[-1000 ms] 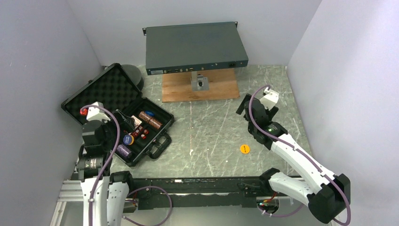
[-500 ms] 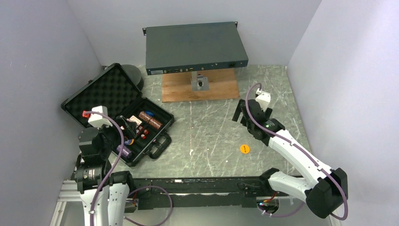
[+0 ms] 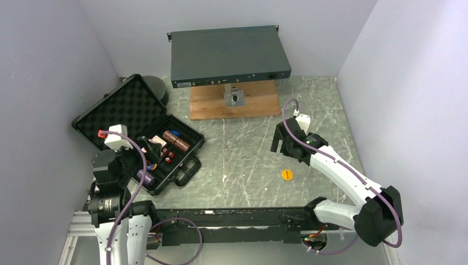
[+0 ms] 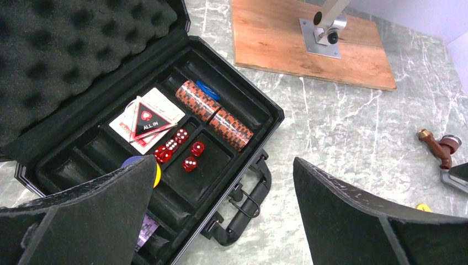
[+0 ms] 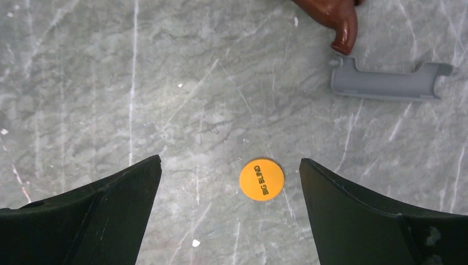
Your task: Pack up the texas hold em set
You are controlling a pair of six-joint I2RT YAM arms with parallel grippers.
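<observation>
Right claw [image 5: 229, 160] hangs released over the orange disc [image 5: 261, 179], flat on the surface [image 5: 83, 83], well apart from the open briefcase [image 3: 124, 107] where my left claw [image 4: 223, 160] hangs, also released. Risk: disc is thin, so my fingers [image 5: 83, 221] may skate it away or scrape stone. Beyond it a grey bracket [image 5: 386, 83] and brown fitting [image 5: 339, 27] lie near; route to the case looks open.

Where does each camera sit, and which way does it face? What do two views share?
Top external: above and behind the robot, looking down at the table; left arm and right arm show.
Left wrist: on the left arm, facing the open briefcase; left end effector shows, open.
Right wrist: on the right arm, facing down at the orange disc; right end effector shows, open.
Shared: orange disc, top external and right wrist.
</observation>
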